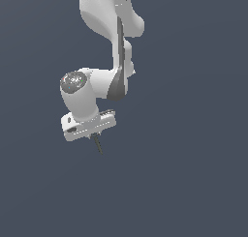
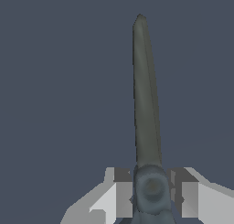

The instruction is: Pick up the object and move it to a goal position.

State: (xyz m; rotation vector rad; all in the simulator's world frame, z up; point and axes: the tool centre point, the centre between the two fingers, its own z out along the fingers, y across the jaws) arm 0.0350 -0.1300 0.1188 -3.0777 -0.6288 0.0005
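The scissors [image 1: 99,144] are held aloft by the gripper [image 1: 95,133], w/ the jaws pinched on them near the pivot; in the wrist view the two light pads sit tight against either side of a round dark-grey boss, so a firm clamp on the thickest part is judged, prob. because the blades are too thin to be gripped well. In the exterior view the object is seen just left of frame centre, a bit below the middle, as a thin dark sliver poking down and slightly toward the exterior view's right from under the white hand; nothing is seen beneath it, only flat blue-grey background, so no worktop can be confirmed and the object is judged to be already lifted and in transit. The arm [image 1: 109,47] is folded down from the top of the frame w/ the wrist bent, which keeps the blades pointing away from the hand. In the wrist view the scissors [image 2: 145,104] appear as one long, narrow, olive-grey tapering blade pair, closed, running from the pads up to a blunt tip near the upper centre. The handle loops are not visible in either view; they are presumably hidden behind the jaws, so their colours cannot be told. No goal marker is seen, so remaining travel cannot be judged.
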